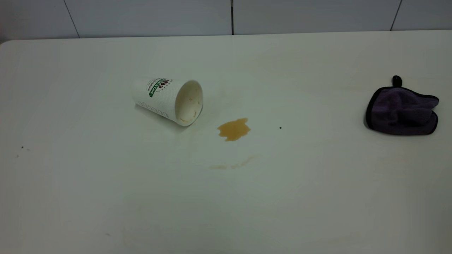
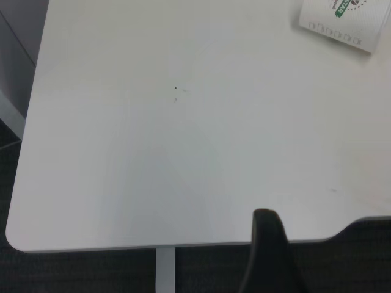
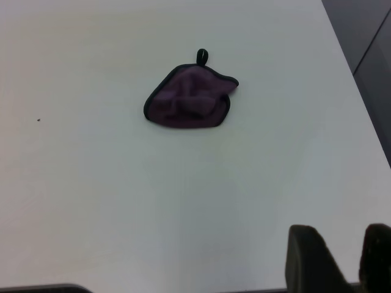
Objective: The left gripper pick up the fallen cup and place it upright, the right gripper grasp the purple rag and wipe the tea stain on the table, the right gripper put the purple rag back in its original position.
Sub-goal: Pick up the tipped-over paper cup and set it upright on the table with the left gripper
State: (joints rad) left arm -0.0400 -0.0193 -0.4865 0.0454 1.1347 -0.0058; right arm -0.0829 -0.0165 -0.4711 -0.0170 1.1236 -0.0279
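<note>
The cup [image 1: 166, 100] lies on its side on the table [image 1: 106, 197], left of centre, with its mouth towards the tea stain [image 1: 233, 129]. Fainter brown smears [image 1: 233, 164] lie nearer the front. The purple rag [image 1: 402, 111] lies crumpled at the far right. Neither gripper shows in the exterior view. My left gripper [image 2: 269, 256] shows only partly, over the table's edge, far from the cup [image 2: 342, 21]. My right gripper [image 3: 342, 253] is open and empty near the table's edge, well short of the rag [image 3: 189, 97].
A grey panelled wall [image 1: 229, 16] runs behind the table's far edge. A tiny dark speck [image 1: 280, 127] lies right of the stain, and a few specks [image 1: 22, 148] lie at the far left. A dark floor [image 2: 79, 271] lies beyond the table's rounded corner.
</note>
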